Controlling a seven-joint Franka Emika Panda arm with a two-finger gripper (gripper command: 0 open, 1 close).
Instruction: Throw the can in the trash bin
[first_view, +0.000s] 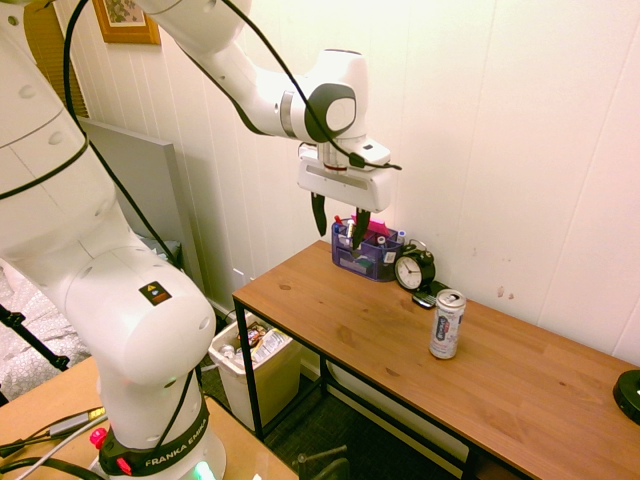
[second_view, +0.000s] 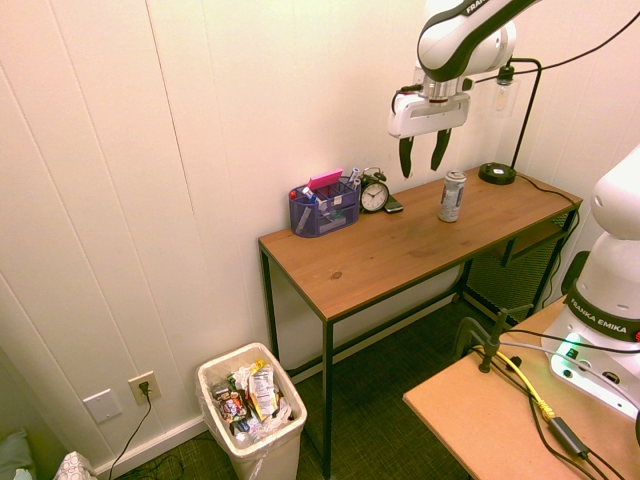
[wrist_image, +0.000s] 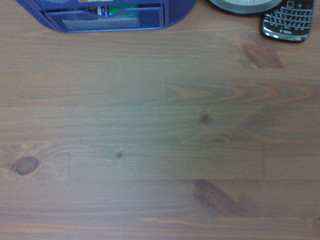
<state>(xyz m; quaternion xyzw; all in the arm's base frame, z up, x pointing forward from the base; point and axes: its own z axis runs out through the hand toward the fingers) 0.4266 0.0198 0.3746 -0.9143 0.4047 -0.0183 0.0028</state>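
The slim silver-white can (first_view: 447, 324) (second_view: 452, 196) stands upright on the wooden table (first_view: 380, 330) (second_view: 400, 250), just in front of the clock. My gripper (first_view: 340, 222) (second_view: 420, 155) hangs open high above the table, with nothing between its fingers, well apart from the can. On the floor past the table's end sits the cream-white trash bin (first_view: 255, 372) (second_view: 252, 415), with rubbish inside. The wrist view shows bare wood and holds no can.
A blue mesh desk organizer (first_view: 365, 250) (second_view: 322, 210) (wrist_image: 107, 15), an alarm clock (first_view: 413, 268) (second_view: 375, 194) (wrist_image: 245, 5) and a black phone (second_view: 393, 205) (wrist_image: 291, 20) line the wall side of the table. A black lamp base (first_view: 628, 392) (second_view: 495, 173) stands at the far end.
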